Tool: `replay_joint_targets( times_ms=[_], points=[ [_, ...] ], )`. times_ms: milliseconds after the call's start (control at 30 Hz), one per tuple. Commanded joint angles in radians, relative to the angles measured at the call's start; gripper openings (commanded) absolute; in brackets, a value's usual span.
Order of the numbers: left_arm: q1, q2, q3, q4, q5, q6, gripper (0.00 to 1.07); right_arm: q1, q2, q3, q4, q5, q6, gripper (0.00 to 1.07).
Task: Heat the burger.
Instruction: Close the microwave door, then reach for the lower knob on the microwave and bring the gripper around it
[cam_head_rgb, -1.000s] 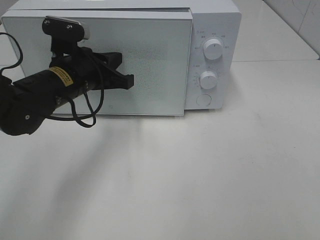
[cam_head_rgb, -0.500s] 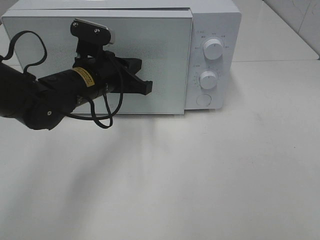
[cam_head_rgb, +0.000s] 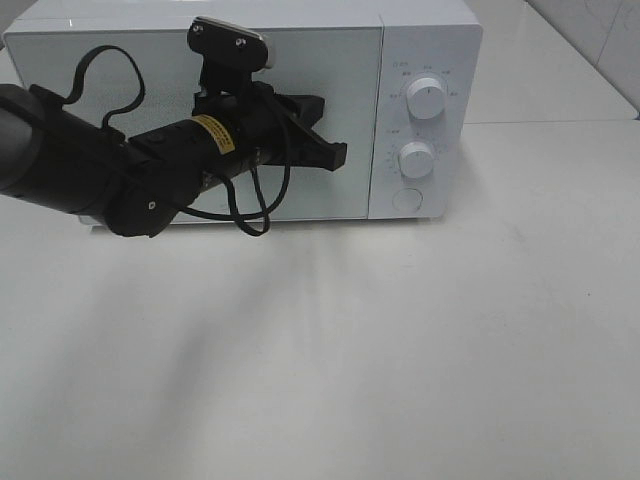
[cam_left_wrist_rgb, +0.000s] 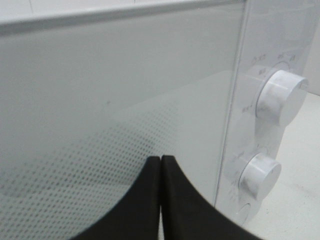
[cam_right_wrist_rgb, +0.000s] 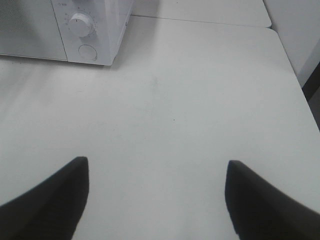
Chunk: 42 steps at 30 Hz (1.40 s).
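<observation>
The burger is out of view in every frame. A white microwave (cam_head_rgb: 430, 45) stands at the back of the table with its frosted door (cam_head_rgb: 110, 70) flush with the front. My left gripper (cam_head_rgb: 335, 155) is shut with nothing in it. It sits in front of the door's right part, just left of the control panel. In the left wrist view its fingertips (cam_left_wrist_rgb: 161, 160) are pressed together close to the dotted glass; I cannot tell if they touch it. My right gripper (cam_right_wrist_rgb: 156, 162) is open and empty above bare table, to the right of the microwave (cam_right_wrist_rgb: 95, 25).
The control panel carries an upper knob (cam_head_rgb: 427, 99), a lower knob (cam_head_rgb: 417, 159) and a round button (cam_head_rgb: 406, 200). Both knobs (cam_left_wrist_rgb: 282, 97) (cam_left_wrist_rgb: 259, 176) show in the left wrist view. The white table (cam_head_rgb: 400, 350) spreads in front of the microwave, with a seam toward the right.
My left arm swept right across the door front, from its left part to near the control panel. The door, slightly ajar before, now sits flush. The right gripper stayed open.
</observation>
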Motion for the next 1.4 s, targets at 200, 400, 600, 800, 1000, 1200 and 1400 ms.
replay_joint_targets(
  times_ms=[200,400,600,800,1000,1200,1400],
  points=[
    [0.003,0.005,-0.055,-0.110,-0.009,-0.003,0.00,-0.008,-0.026,0.003,-0.002,-0.011,0.004,0.73],
    [-0.018,-0.036,-0.004,-0.109,0.006,-0.007,0.00,-0.008,-0.026,0.003,-0.002,-0.011,0.004,0.73],
    [-0.042,-0.129,0.113,-0.105,0.012,-0.006,0.11,-0.008,-0.026,0.003,-0.002,-0.011,0.004,0.73],
    [-0.062,-0.207,0.216,-0.108,0.043,-0.006,0.70,-0.008,-0.026,0.003,-0.002,-0.011,0.004,0.73],
    [-0.072,-0.287,0.244,-0.115,0.321,-0.007,0.97,-0.008,-0.026,0.003,-0.002,-0.011,0.004,0.73],
    [-0.071,-0.362,0.242,-0.114,0.593,-0.003,0.97,-0.008,-0.026,0.003,-0.002,-0.011,0.004,0.73],
    [-0.071,-0.446,0.242,-0.059,0.972,-0.003,0.97,-0.008,-0.026,0.003,-0.002,-0.011,0.004,0.73]
  ],
)
